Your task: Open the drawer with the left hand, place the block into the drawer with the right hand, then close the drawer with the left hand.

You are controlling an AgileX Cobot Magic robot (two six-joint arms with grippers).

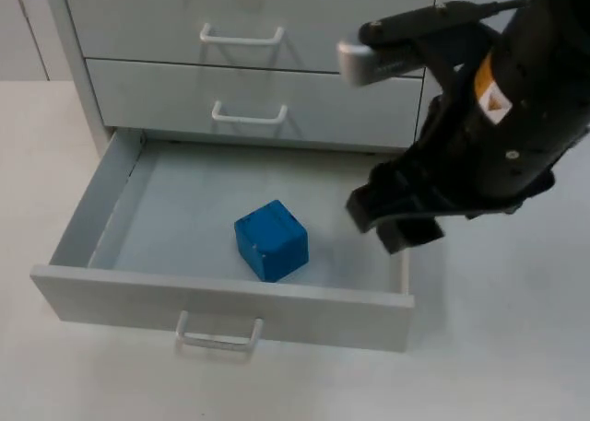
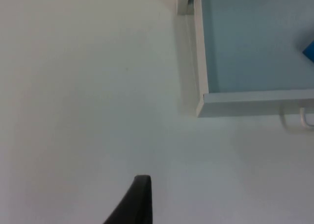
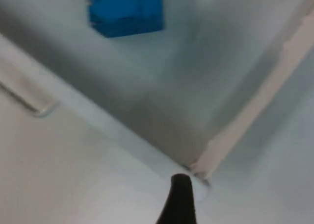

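Note:
The bottom drawer (image 1: 304,312) is pulled out of the grey cabinet, its handle (image 1: 218,334) facing the table's front. A blue block (image 1: 270,239) rests on the drawer floor, near the front panel and roughly midway across, with nothing touching it. My right gripper (image 1: 398,220) hovers over the drawer's right side wall, to the right of the block and apart from it. The right wrist view looks down on the block (image 3: 125,11) and the drawer's front right corner (image 3: 198,167). My left gripper (image 2: 139,200) hangs over bare table left of the drawer's front left corner (image 2: 202,104).
Two shut drawers (image 1: 249,97) with white handles sit above the open one in the cabinet (image 1: 78,62). White table (image 1: 502,347) spreads in front of and to both sides of the drawer. The right arm's bulk (image 1: 516,117) hangs over the cabinet's right edge.

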